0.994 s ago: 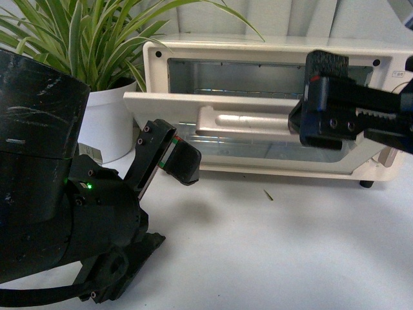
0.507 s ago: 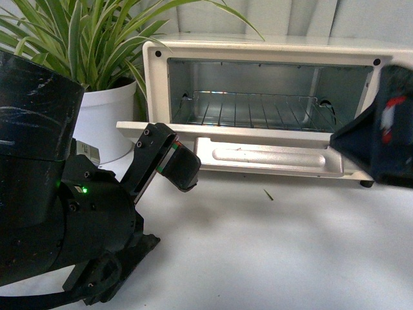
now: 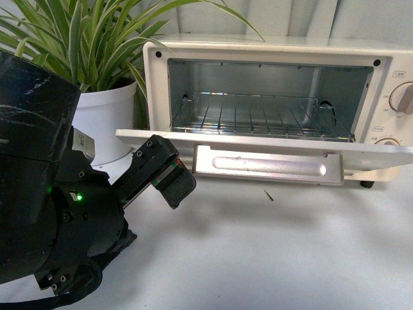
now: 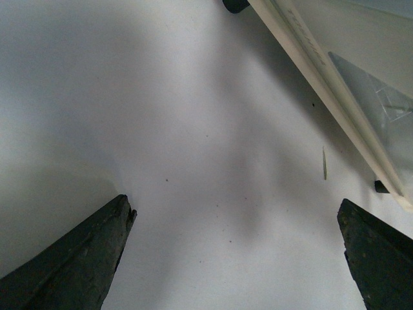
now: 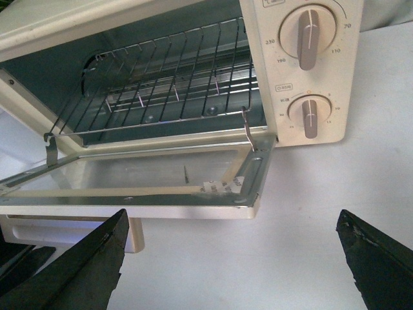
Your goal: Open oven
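Observation:
The cream-white oven [image 3: 271, 48] stands at the back of the white table with its door [image 3: 271, 142] folded down flat. The pale bar handle [image 3: 268, 165] hangs at the door's front edge and the wire rack [image 3: 258, 113] shows inside. The right wrist view shows the oven [image 5: 193, 19], its open door [image 5: 148, 187], rack [image 5: 168, 90] and two round knobs [image 5: 308, 32]. My left gripper [image 3: 171, 174] is open and empty, low over the table left of the handle, and shows in the left wrist view [image 4: 235, 213]. My right gripper [image 5: 232, 223] is open and empty, in front of the door and apart from it.
A spider plant in a white pot [image 3: 103, 116] stands left of the oven. My left arm's black body [image 3: 45, 194] fills the lower left of the front view. A small green leaf scrap [image 3: 268, 194] lies on the white table [image 3: 290, 252] in front of the door.
The oven door has swung from half open down to flat. My right gripper was at the handle, then pulled back to the right and out of the front view. My left gripper dipped slightly.

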`<state>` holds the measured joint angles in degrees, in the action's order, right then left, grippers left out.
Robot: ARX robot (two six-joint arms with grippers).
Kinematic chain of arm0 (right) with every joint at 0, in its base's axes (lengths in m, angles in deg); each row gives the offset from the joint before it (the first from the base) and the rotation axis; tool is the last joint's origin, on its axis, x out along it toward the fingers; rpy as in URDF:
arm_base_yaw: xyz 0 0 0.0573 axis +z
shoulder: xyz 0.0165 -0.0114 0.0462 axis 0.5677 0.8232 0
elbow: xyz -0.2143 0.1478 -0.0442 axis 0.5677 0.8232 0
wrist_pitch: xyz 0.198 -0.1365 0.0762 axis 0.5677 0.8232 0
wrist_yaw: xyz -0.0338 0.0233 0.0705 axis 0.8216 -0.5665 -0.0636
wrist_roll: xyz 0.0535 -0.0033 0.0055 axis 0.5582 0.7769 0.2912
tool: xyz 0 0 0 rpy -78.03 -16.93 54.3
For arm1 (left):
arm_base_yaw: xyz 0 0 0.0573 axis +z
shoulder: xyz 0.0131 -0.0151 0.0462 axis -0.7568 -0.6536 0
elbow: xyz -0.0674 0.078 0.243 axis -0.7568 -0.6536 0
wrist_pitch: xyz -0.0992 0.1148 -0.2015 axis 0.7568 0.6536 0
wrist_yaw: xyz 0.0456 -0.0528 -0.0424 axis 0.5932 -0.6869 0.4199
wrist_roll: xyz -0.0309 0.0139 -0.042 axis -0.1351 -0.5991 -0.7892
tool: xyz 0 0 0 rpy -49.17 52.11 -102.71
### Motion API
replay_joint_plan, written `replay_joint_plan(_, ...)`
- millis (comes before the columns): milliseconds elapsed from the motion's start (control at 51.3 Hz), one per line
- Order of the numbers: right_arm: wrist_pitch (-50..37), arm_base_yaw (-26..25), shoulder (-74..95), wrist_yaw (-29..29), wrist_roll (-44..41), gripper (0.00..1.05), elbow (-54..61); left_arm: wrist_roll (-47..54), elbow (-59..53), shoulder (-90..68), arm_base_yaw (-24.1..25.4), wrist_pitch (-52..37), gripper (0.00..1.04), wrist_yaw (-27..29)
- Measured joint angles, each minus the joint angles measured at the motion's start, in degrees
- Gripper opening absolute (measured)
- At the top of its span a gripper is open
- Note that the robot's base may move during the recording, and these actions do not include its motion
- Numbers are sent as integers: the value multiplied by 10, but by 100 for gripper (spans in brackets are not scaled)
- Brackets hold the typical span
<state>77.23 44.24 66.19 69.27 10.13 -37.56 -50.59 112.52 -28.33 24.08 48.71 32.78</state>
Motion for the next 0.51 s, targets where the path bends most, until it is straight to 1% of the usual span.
replay_joint_plan(175,-4,-12,-2,-11,0,95,19,51,-3,2,-1,5,98,18)
replay_joint_plan(409,-6,-13,-5,-15,-1,95,34,101,-19,12,-6,9,98,37)
replay_joint_plan(507,-7,-13,-6,-15,-1,95,38,130,-26,15,-12,11,98,54)
